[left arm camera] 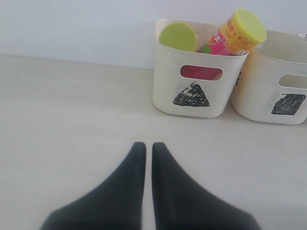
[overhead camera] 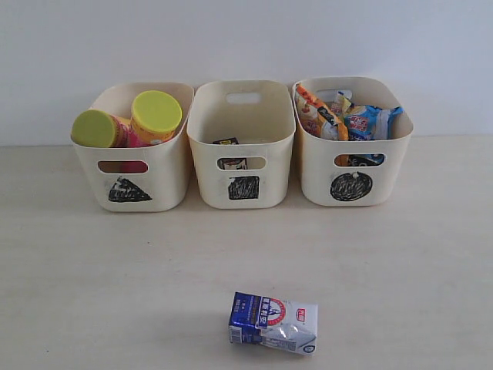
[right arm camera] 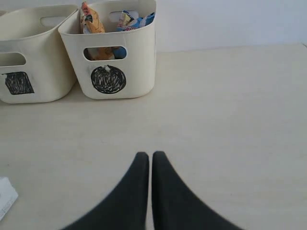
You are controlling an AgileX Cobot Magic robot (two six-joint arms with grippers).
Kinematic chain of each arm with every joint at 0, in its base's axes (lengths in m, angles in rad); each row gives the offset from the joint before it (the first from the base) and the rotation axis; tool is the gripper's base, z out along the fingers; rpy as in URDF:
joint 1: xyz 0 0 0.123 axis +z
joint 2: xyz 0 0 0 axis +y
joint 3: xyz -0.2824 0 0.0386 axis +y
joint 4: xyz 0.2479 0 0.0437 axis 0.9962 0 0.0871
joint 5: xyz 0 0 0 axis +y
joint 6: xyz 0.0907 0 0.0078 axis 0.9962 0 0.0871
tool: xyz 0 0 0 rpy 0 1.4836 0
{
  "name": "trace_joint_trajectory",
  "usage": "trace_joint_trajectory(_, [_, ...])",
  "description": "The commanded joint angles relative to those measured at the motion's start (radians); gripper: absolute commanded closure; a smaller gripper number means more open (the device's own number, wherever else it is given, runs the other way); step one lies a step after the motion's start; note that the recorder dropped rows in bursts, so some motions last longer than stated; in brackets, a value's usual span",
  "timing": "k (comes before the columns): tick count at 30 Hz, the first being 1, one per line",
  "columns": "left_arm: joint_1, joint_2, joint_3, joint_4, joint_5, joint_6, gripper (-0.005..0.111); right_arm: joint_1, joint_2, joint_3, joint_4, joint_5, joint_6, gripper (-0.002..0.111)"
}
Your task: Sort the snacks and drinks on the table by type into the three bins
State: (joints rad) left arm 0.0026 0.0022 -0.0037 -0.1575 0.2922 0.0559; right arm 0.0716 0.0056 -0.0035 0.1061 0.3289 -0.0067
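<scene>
**Item outstanding:** blue-and-white carton [overhead camera: 273, 322]. It lay on its side on the table [overhead camera: 92, 270], apart from both claws. Only a pale corner, probably its own, showed beside the right claw [right arm camera: 147, 155].

**Claws:** left claw [left arm camera: 145, 145] and right claw both had fingers together and held nothing.

**Destination:** square bin [overhead camera: 208, 181], well ahead of the claws, already held the purple carton [overhead camera: 226, 142].

**Risk:** closed fingers coming down would likely shove or dent the soft carton, and an off-centre pinch might let it twist free.

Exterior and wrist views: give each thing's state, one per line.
Blue-and-white carton: lying on table, unsorted.
Yellow tube: lidded, in triangle bin.
Pink tube: lidded, in triangle bin.
Purple carton: inside square bin.
Snack bags: piled in circle bin.
Left gripper: shut, empty.
Right gripper: shut, empty.
</scene>
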Motion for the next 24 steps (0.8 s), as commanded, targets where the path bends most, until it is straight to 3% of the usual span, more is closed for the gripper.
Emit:
trace_joint_trajectory(1, [-0.003,-0.002,0.004,0.026,-0.033,0.029,0.103,-0.002,-0.006,0.004,-0.005,-0.006,0.001,0.108])
trace_joint_trajectory(5, [-0.003,-0.002,0.004,-0.107,-0.186,-0.01,0.103,-0.002,-0.006,0.004,-0.005,-0.006,0.001,0.108])
trace_joint_trajectory(8, [-0.003,-0.002,0.004,-0.249,-0.418,-0.025,0.103,-0.002,-0.006,0.004,-0.005,-0.006,0.001,0.108])
trace_joint_trajectory(11, [-0.003,-0.002,0.004,-0.328,-0.551,-0.158,0.103,-0.002,-0.006,0.004,-0.005,-0.006,0.001,0.108])
trace_joint_trajectory(14, [-0.003,-0.002,0.004,-0.374,-0.609,-0.31,0.103,-0.002,-0.006,0.004,-0.005,-0.006,0.001,0.108])
trace_joint_trajectory(17, [-0.003,-0.002,0.003,-0.374,-0.603,-0.328,0.103,-0.002,-0.006,0.004,-0.005,-0.006,0.001,0.108])
trace_joint_trajectory(19, [-0.003,-0.002,0.002,-0.384,-0.679,-0.334,0.103,-0.002,-0.006,0.004,-0.005,-0.006,0.001,0.108])
trace_joint_trajectory(22, [-0.003,0.003,-0.055,-0.466,-0.752,-0.385,0.103,-0.002,-0.006,0.004,-0.005,-0.006,0.001,0.108])
trace_joint_trajectory(24, [-0.003,0.047,-0.109,-0.425,-0.773,-0.385,0.103,-0.002,-0.006,0.004,-0.005,-0.006,0.001,0.108])
